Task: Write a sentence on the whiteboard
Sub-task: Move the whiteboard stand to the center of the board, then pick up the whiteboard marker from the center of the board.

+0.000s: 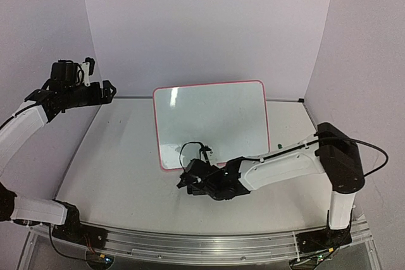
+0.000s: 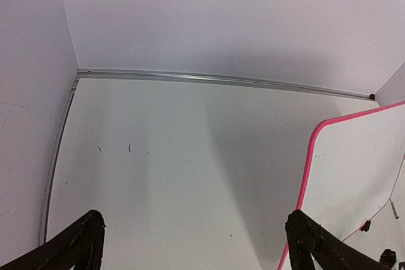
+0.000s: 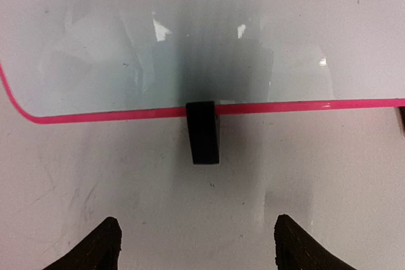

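Note:
The whiteboard [image 1: 212, 124], white with a thin pink frame, rests on the table's middle. The sentence is out of view: the board's face looks blank in all three views. My right gripper [image 1: 185, 182] sits low by the board's near left corner. In the right wrist view this gripper [image 3: 196, 245] is open with only bare table between its fingers. It faces the pink frame [image 3: 114, 117] and a black clip foot [image 3: 204, 132]. My left gripper [image 1: 109, 90] is raised at the far left. In its own view the left gripper [image 2: 196, 245] is open and empty, with the whiteboard [image 2: 354, 169] to its right.
A metal rail [image 2: 221, 79] runs along the table's far edge under the white backdrop wall. A black cable [image 1: 187, 150] loops above the right gripper, over the board's near edge. Another black clip foot [image 2: 366, 226] shows on the board's edge in the left wrist view.

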Robot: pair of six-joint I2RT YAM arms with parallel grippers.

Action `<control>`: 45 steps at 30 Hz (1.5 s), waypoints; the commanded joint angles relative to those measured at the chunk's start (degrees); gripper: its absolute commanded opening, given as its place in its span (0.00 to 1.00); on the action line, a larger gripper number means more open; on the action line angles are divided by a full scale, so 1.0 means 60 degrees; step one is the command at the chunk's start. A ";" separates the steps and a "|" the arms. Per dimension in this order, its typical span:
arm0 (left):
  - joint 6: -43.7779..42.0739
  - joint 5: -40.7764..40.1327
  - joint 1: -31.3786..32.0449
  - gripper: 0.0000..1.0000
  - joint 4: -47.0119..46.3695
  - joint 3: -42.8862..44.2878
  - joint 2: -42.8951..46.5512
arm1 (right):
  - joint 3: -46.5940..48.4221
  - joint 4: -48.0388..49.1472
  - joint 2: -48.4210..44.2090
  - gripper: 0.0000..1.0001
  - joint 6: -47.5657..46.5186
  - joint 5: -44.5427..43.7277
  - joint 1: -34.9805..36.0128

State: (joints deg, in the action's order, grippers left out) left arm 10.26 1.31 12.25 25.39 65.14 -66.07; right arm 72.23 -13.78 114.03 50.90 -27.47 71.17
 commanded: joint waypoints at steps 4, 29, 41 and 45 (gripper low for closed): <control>0.0223 0.1114 -0.0037 0.99 -0.0073 0.0099 0.0200 | -0.1214 -0.0755 -0.2771 0.84 -0.1693 -0.0415 -0.0780; 0.0188 0.2416 -0.0365 1.00 -0.0461 -0.1120 0.0227 | -0.3629 -0.1859 -0.4706 0.64 -0.4487 0.5997 -0.9671; -0.0009 0.2574 -0.0360 0.99 -0.0361 -0.1168 0.0244 | -0.2657 -0.2449 -0.2822 0.38 -0.5190 0.5220 -0.9781; -0.0092 0.2879 -0.0352 1.00 -0.0435 -0.1203 0.0217 | -0.2495 -0.2546 -0.2631 0.35 -0.5353 0.5030 -0.9785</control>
State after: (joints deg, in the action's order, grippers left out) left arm 11.14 16.43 10.17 25.36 57.98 -65.63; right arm 54.30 -27.27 97.03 20.76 5.42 12.51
